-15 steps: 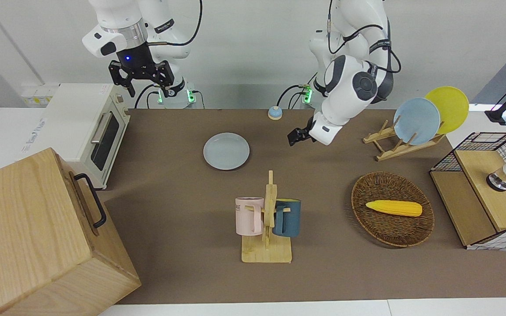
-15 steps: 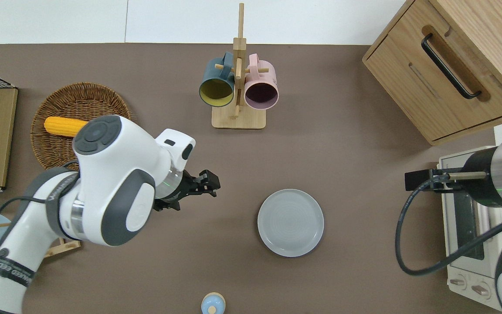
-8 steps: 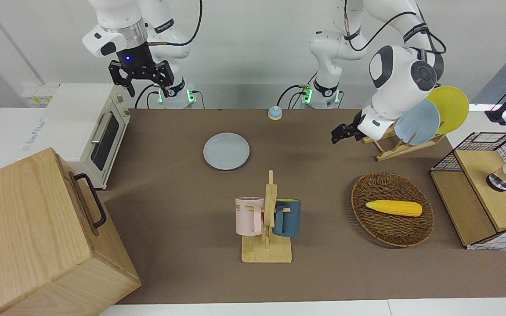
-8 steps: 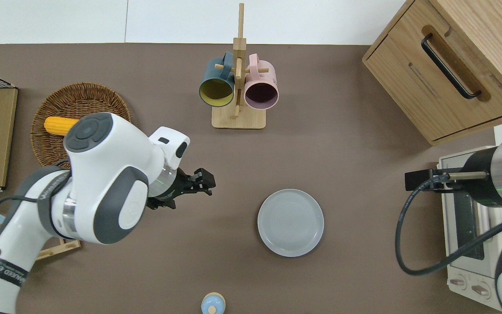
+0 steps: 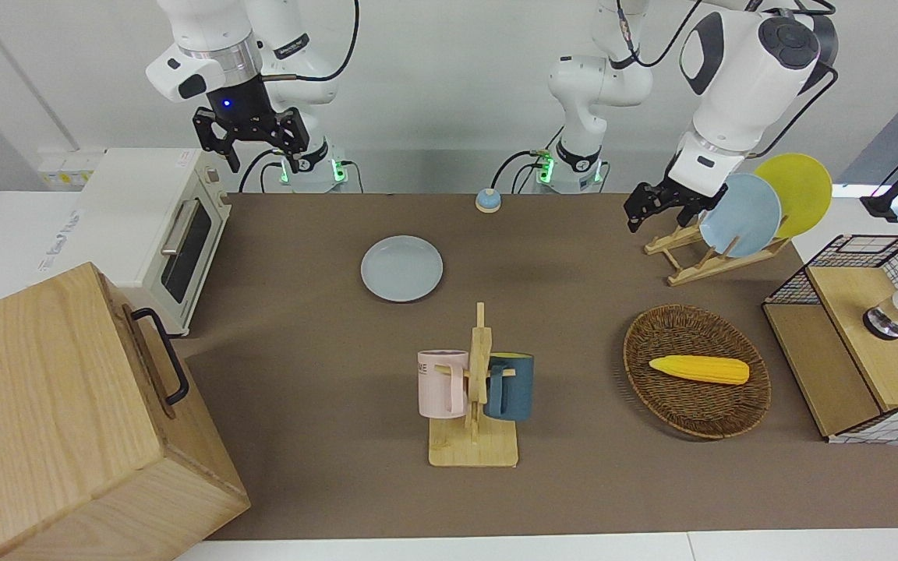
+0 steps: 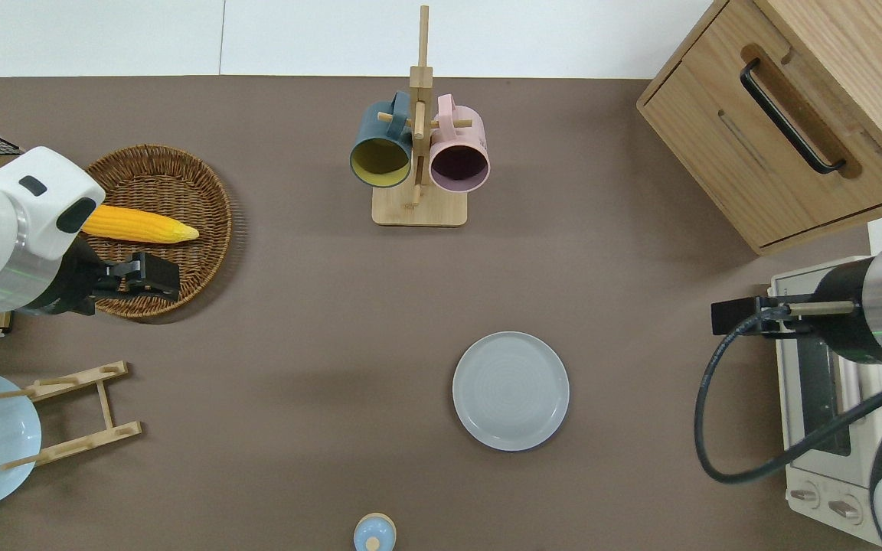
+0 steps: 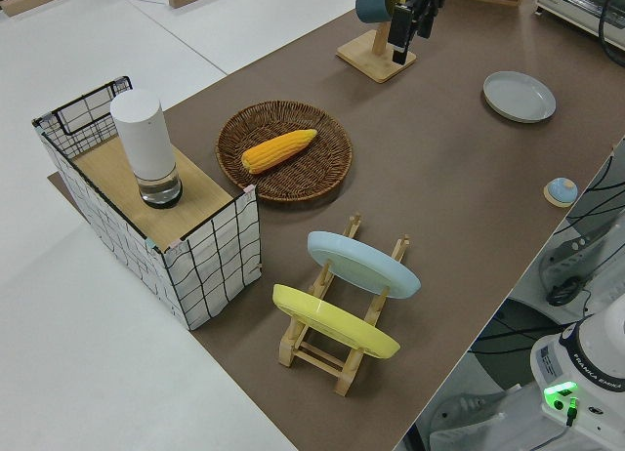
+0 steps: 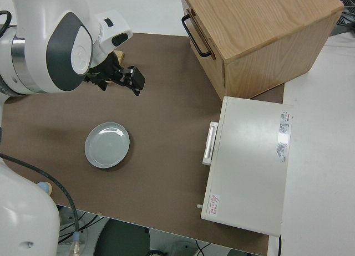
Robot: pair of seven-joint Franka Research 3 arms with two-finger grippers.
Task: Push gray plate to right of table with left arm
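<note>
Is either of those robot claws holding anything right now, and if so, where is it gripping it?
Nothing is held. The left gripper hangs bare over the wicker basket's edge, away from the gray plate. The right arm is parked, its gripper bare too.

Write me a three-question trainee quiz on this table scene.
1. True or false: the left hand touches the gray plate.
2. What lies in the basket? A) corn B) a spoon C) a bell
3. How many mugs hang on the stand?

Key: 1 false, it is over the basket's rim, apart from the plate; 2 A; 3 two.
</note>
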